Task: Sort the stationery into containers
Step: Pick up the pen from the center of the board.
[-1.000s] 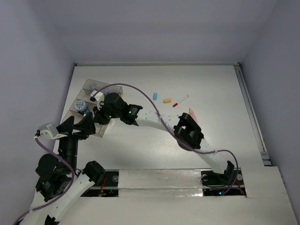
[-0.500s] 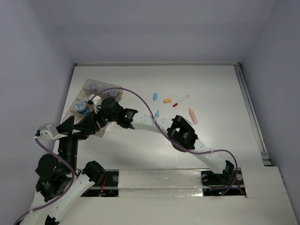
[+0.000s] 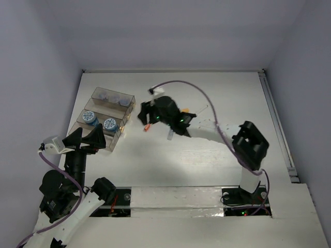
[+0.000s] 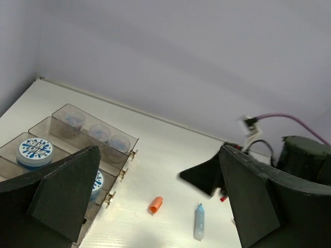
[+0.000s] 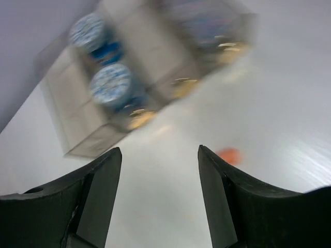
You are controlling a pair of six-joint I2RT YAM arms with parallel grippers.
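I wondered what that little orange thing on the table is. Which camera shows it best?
The left wrist view: the orange marker lies there sharp and in the open. The top view shows it only as a tiny orange speck, and the right wrist view shows just a blurred orange smudge.

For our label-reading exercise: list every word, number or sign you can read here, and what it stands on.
None can be read.
Lid of the blue-topped tub: a blue-and-white print, too small to read.
The blue marker and the orange marker: no marking visible.
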